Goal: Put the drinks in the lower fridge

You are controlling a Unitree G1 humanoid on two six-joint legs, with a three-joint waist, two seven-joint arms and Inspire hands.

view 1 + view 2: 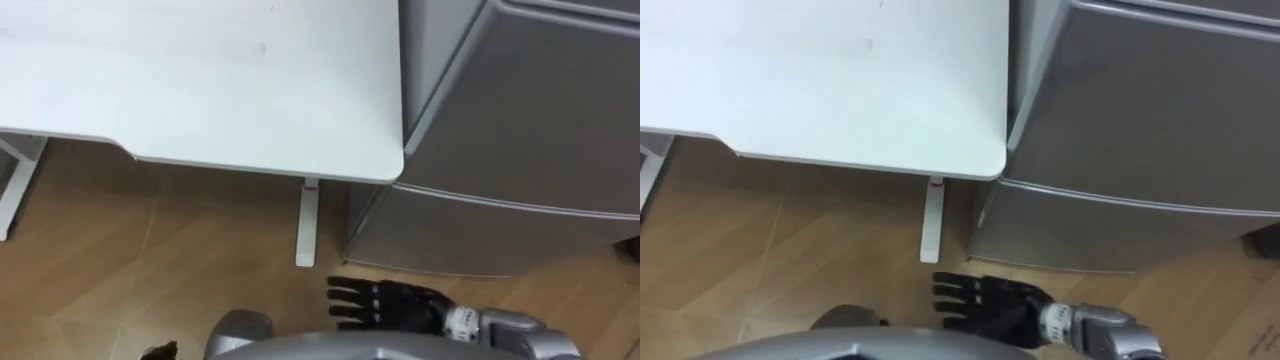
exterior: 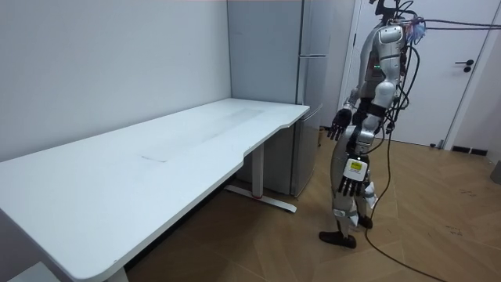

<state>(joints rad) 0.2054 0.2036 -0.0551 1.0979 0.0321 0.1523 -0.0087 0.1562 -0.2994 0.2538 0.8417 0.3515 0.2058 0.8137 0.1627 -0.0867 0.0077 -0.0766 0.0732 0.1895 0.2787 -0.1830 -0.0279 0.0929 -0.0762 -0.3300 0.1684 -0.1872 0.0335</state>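
Observation:
The grey fridge (image 2: 310, 102) stands right of the white table, all three of its doors shut. In the eye views its lower door (image 1: 490, 236) lies below a seam and the middle door (image 1: 540, 100) above it. I stand facing the fridge, just past the table's corner. My right hand (image 1: 385, 303) is held out low before me with fingers straight, holding nothing, a short way from the lower door; it also shows raised in the room view (image 2: 339, 124). My left hand (image 2: 349, 180) hangs at my side, relaxed and holding nothing.
The white table (image 1: 200, 90) has a bare top; its rounded corner nearly touches the fridge, and a white leg (image 1: 307, 225) stands under it. Wooden floor lies around me. A white door (image 2: 462, 78) is behind me in the room view.

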